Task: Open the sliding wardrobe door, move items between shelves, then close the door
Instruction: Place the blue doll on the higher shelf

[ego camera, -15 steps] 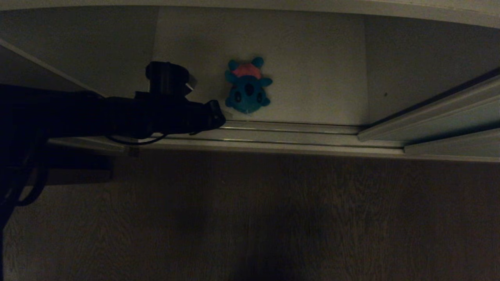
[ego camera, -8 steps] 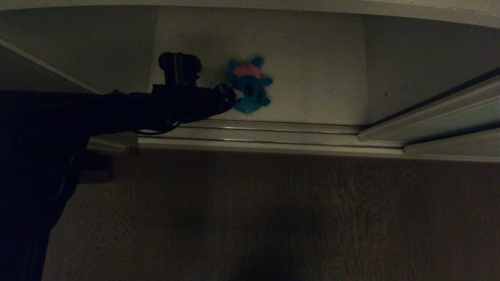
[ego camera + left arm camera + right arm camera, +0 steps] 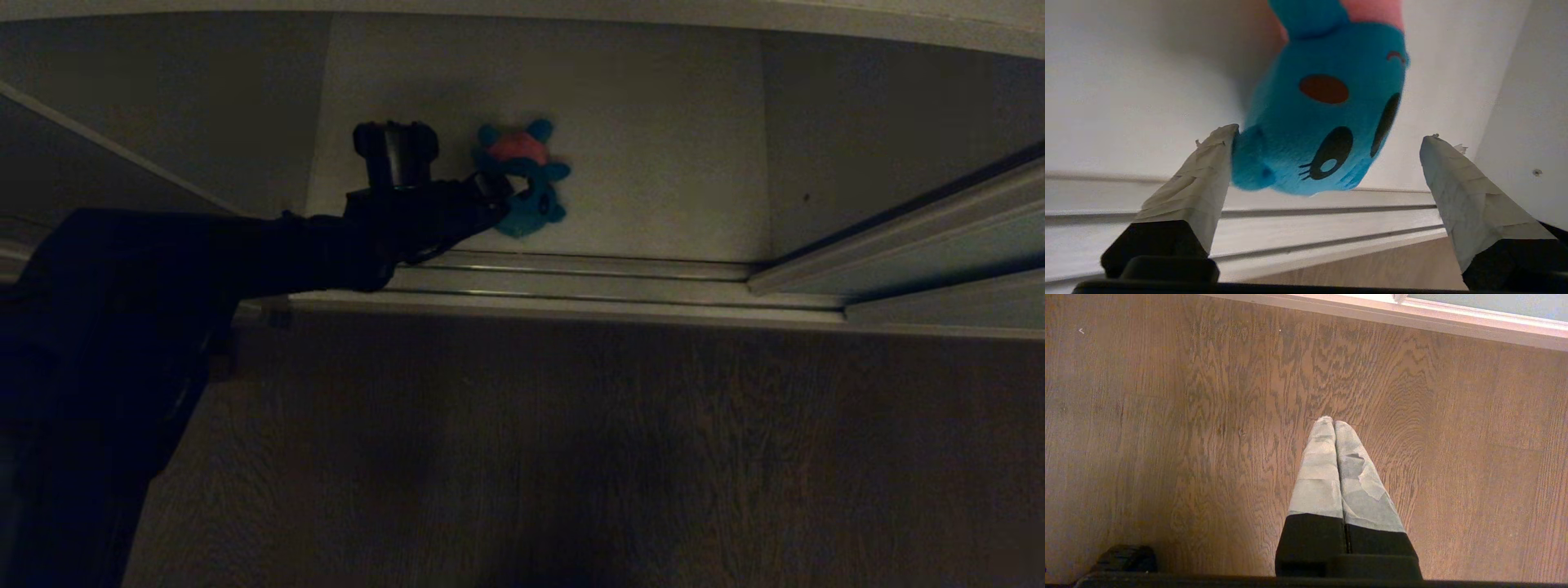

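We see the left gripper (image 3: 1327, 139) w/ jaws spread wide, one taped finger (image 3: 1202, 175) touching the side of the blue plush toy (image 3: 1323, 118), the other finger standing clear of it on the opposite side. Nothing is clamped. In the head view the left gripper (image 3: 490, 200) reaches from the left over the door track (image 3: 571, 282) & overlaps the left edge of the blue plush toy (image 3: 531, 175), which lies flat on the white shelf (image 3: 653, 122), pink top away from us, near the front edge. The sliding wardrobe door (image 3: 939, 261) sits at the right, leaving the opening clear. The right gripper (image 3: 1333, 422) hangs over the wood-grain floor (image 3: 1167, 416), taped fingers pressed together, empty. We can't find the green toy in any view.
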Motion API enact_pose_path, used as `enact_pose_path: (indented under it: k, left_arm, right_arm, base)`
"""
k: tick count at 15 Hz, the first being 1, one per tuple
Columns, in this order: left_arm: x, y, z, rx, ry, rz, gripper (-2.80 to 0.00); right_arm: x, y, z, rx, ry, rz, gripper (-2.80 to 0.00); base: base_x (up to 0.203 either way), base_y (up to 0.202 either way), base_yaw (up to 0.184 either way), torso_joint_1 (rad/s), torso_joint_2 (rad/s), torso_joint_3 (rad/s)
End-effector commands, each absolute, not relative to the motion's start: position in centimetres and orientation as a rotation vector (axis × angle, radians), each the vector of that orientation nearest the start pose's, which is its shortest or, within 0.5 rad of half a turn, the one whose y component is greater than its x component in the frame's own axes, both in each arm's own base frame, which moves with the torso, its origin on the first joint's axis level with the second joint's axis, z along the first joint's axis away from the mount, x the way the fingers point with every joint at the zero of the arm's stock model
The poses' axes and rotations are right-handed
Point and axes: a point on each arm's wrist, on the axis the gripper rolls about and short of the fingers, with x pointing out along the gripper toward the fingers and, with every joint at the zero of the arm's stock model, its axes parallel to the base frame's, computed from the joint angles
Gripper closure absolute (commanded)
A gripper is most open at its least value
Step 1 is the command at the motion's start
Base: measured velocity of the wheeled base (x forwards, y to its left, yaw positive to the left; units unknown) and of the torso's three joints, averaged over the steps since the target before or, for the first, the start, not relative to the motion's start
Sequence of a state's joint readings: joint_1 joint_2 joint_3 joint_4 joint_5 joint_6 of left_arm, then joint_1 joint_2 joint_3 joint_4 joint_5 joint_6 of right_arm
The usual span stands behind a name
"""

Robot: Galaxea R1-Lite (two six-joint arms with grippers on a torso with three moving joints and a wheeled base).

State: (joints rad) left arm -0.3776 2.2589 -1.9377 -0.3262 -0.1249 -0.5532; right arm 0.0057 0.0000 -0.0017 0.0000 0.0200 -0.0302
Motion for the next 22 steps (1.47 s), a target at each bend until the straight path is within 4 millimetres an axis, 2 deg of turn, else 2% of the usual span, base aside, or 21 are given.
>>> enact_pose_path:
  k: [1, 5, 6, 10, 13, 15, 18, 21, 22]
  left_arm:
    - [45.4, -18.9, 23.2, -0.539, 0.151, -0.498, -2.80]
    - [46.7, -19.5, 21.4, -0.521, 0.067, -0.514, -2.80]
    - [46.7, -19.6, 21.5, -0.521, 0.047, -0.517, 0.00]
    - [46.8, -19.4, 22.1, -0.528, -0.041, -0.497, 0.00]
    - [47.3, -19.6, 21.0, -0.479, -0.052, -0.481, 0.00]
    - [46.8, -19.3, 22.1, -0.476, -0.058, -0.477, 0.00]
    - [43.6, -18.1, 25.8, -0.429, 0.009, -0.458, 0.00]
    - [38.5, -16.1, 27.9, -0.369, 0.109, -0.437, 0.00]
    - [36.2, -15.1, 28.5, -0.347, 0.128, -0.434, 0.00]
  right_arm:
    - [-2.3, 0.0, 7.6, -0.031, -0.005, 0.026, 0.00]
    - [-2.3, 0.0, 7.6, -0.031, -0.005, 0.026, 0.00]
    - [-2.3, 0.0, 7.6, -0.031, -0.005, 0.026, 0.00]
    - [-2.3, 0.0, 7.6, -0.031, -0.005, 0.027, 0.00]
    - [-2.3, 0.0, 7.6, -0.031, -0.005, 0.026, 0.00]
    - [-2.3, 0.0, 7.6, -0.031, -0.005, 0.026, 0.00]
    - [-2.3, 0.0, 7.6, -0.031, -0.005, 0.026, 0.00]
    - [-2.3, 0.0, 7.6, -0.031, -0.005, 0.026, 0.00]
    - [-2.3, 0.0, 7.6, -0.031, -0.005, 0.027, 0.00]
  base:
    - [0.000, 0.000, 0.000, 0.000, 0.00, 0.000]
    - [0.000, 0.000, 0.000, 0.000, 0.00, 0.000]
    - [0.000, 0.000, 0.000, 0.000, 0.00, 0.000]
    - [0.000, 0.000, 0.000, 0.000, 0.00, 0.000]
    - [0.000, 0.000, 0.000, 0.000, 0.00, 0.000]
    - [0.000, 0.000, 0.000, 0.000, 0.00, 0.000]
    - [0.000, 0.000, 0.000, 0.000, 0.00, 0.000]
    - [0.000, 0.000, 0.000, 0.000, 0.00, 0.000]
    - [0.000, 0.000, 0.000, 0.000, 0.00, 0.000]
